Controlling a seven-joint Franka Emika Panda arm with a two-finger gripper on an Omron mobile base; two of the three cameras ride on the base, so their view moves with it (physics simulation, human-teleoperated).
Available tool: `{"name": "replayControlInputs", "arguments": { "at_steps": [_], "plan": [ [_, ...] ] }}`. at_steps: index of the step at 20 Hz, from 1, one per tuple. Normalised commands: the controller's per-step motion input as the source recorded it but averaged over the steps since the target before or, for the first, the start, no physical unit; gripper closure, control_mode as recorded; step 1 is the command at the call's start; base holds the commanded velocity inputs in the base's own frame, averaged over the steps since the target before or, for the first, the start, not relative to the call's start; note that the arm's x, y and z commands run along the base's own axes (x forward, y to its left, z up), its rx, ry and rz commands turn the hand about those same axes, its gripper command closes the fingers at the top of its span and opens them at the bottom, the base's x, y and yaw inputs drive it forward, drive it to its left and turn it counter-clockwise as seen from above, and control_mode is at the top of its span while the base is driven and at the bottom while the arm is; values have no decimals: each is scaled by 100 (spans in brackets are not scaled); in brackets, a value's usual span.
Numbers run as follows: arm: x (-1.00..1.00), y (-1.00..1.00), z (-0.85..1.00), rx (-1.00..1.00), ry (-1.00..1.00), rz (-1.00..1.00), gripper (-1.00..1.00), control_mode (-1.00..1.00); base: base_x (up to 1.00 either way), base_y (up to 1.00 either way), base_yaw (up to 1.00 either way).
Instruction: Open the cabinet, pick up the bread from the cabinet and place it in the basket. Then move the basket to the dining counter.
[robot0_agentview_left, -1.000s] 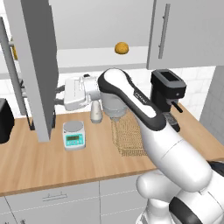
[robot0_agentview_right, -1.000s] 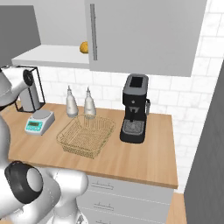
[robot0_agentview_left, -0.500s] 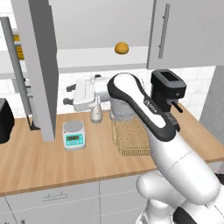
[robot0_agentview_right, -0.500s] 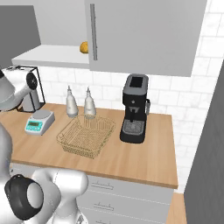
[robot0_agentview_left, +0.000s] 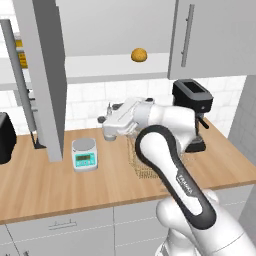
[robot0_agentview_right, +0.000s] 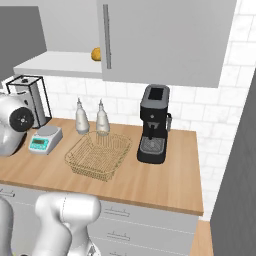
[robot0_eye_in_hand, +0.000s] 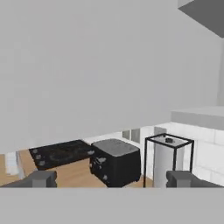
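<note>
The cabinet (robot0_agentview_left: 115, 30) hangs above the worktop with its left door (robot0_agentview_left: 44, 75) swung out and its right door (robot0_agentview_left: 210, 35) shut. The bread (robot0_agentview_left: 139, 55) (robot0_agentview_right: 96, 53), a small golden roll, lies on the white inner shelf. The tan wire basket (robot0_agentview_right: 99, 155) (robot0_agentview_left: 136, 162) rests on the worktop, partly hidden behind my arm in the left base view. My gripper (robot0_agentview_left: 106, 127) (robot0_eye_in_hand: 113, 179) hovers below the shelf, right of the open door, pointing left. It is open with nothing between its fingers. The dining counter is out of view.
A kitchen scale (robot0_agentview_left: 84, 154) (robot0_agentview_right: 45, 139) stands left of the basket. Two bottles (robot0_agentview_right: 92, 117) stand behind the basket and a black coffee machine (robot0_agentview_right: 154, 130) to its right. A black toaster (robot0_eye_in_hand: 116, 164), a wire-framed holder (robot0_eye_in_hand: 168, 159) and a stove top (robot0_eye_in_hand: 61, 153) lie further left.
My hand has drawn back to the right and slightly down, away from the open left door. The door has swung a little to the right; the bread and the basket have not moved.
</note>
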Motion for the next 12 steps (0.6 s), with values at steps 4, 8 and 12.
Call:
{"name": "replayControlInputs", "arguments": {
  "at_steps": [4,8,12],
  "plan": [
    [-27,-82,0,0,4,-65,-100,-100,0,0,0],
    [-9,-81,9,0,5,-62,-100,-100,0,0,0],
    [0,-79,26,0,7,-52,-100,-100,0,0,0]
  ]
}}
